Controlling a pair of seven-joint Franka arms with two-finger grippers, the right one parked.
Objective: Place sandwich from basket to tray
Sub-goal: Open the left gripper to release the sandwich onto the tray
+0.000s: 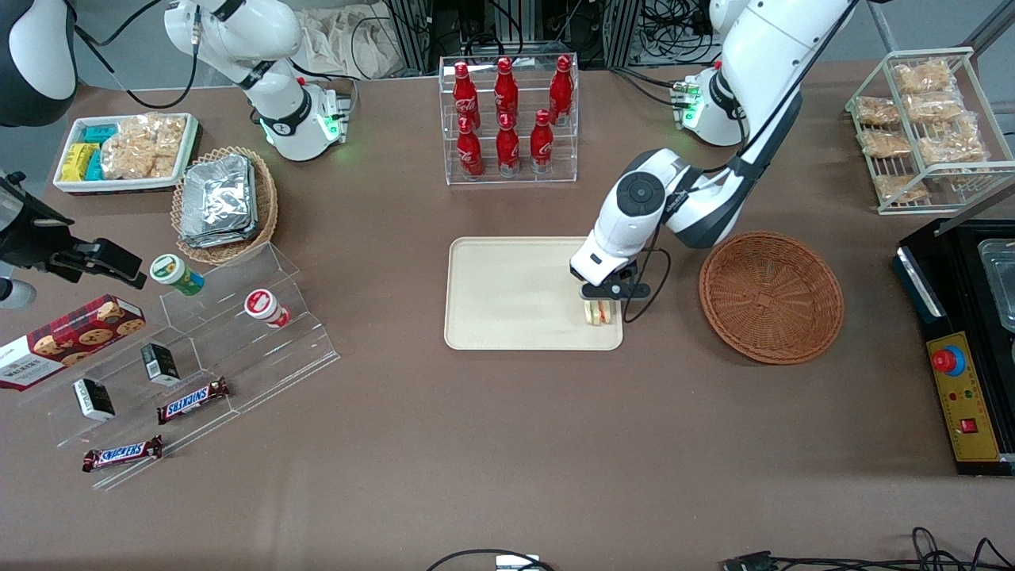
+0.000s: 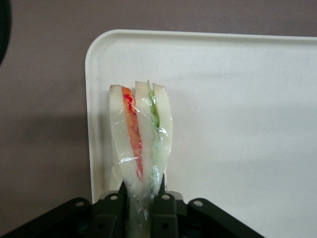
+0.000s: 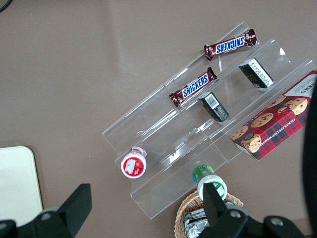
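Observation:
The sandwich (image 1: 600, 314) (image 2: 141, 134) is a plastic-wrapped wedge of pale bread with a red and a green filling stripe. My left gripper (image 1: 600, 304) (image 2: 141, 187) is shut on its narrow end. It holds the sandwich low over the cream tray (image 1: 507, 293) (image 2: 237, 124), at the tray corner nearest the front camera and the basket. Whether the sandwich rests on the tray I cannot tell. The brown wicker basket (image 1: 771, 297) stands beside the tray toward the working arm's end, with nothing in it.
A clear rack of red bottles (image 1: 507, 119) stands farther from the camera than the tray. Toward the parked arm's end are a foil-pack basket (image 1: 226, 202), a white snack tray (image 1: 127, 151) and an acrylic step stand (image 1: 198, 349). A wire rack (image 1: 928, 127) and black appliance (image 1: 967, 341) flank the basket.

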